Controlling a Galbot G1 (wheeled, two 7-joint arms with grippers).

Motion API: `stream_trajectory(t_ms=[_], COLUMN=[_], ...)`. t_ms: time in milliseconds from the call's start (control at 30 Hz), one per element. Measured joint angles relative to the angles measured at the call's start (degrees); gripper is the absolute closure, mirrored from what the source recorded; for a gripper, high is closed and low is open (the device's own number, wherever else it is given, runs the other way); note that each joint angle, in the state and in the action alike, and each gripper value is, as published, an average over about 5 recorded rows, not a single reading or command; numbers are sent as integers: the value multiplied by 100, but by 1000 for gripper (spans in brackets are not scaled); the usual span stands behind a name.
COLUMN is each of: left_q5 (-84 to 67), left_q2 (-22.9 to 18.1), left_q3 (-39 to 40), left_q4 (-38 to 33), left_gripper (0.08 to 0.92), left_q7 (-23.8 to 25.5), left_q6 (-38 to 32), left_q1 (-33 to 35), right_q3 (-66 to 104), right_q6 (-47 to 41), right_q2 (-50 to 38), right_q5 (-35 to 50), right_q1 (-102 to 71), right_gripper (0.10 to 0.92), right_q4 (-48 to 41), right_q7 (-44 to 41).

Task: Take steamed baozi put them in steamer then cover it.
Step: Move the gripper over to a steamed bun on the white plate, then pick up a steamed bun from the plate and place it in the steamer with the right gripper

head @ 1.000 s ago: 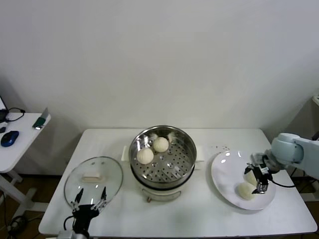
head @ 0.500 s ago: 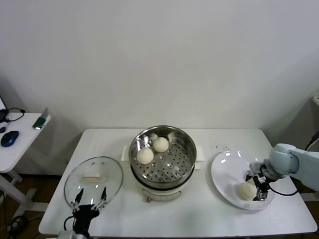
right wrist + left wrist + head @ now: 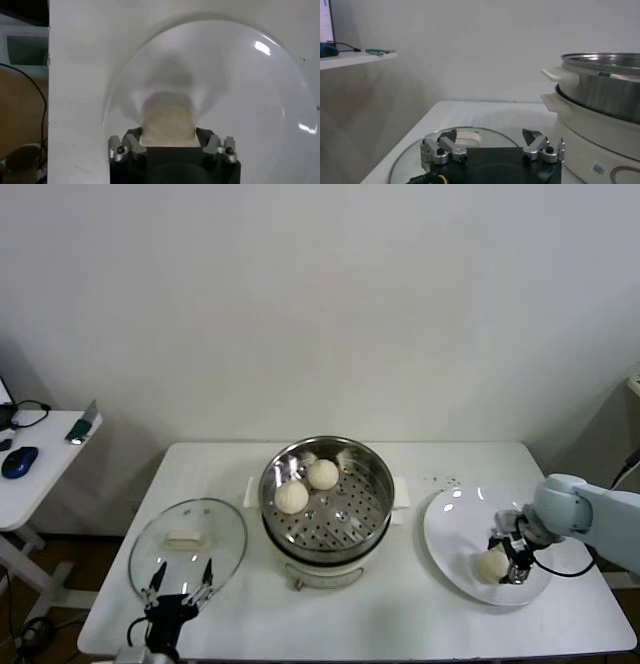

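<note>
On the white plate at the robot's right, the right gripper is down over a steamed baozi — the bun sits between its two fingers, one on each flank, as the right wrist view shows. Fingers look set against the dough on both sides, so I read this as a grasp being taken on that bun; it has not left the plate.

Risks, as judged from here:
- Soft dough: too hard a squeeze would dent or tear it; too light and it slips out on the lift or over the table.
- Bun may stick to the glazed plate and drag it on the lift.
- A second bun seems to lie just behind, mostly hidden by the gripper — a tilted lift could nudge it.

Steamer stands mid-table, well apart from the plate, with two buns already inside at its far-left side; free perforated floor remains nearer the front.

Cover lies flat on the table at the robot's left. Left gripper is parked at its near edge, fingers spread wide, holding nothing.
</note>
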Motion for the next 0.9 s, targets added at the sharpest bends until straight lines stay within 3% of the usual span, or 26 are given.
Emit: stream_trajectory(t_ms=[467,900], left_q5=[23,51], left_q2=[-33,-70], left_q3=[29,45], left_q4=[8,-17], left_gripper=[177,177], left_q7=[-6,-17], left_q6=[0,20], left_q1=[-24,-24], right_q3=[-488,-1719], right_q6=[195,835], right_q2=[137,921], right_q5=[160,582], right_q1=[709,3022], right_gripper=[330,330], right_q4=[70,352], right_q7=[-210,-661])
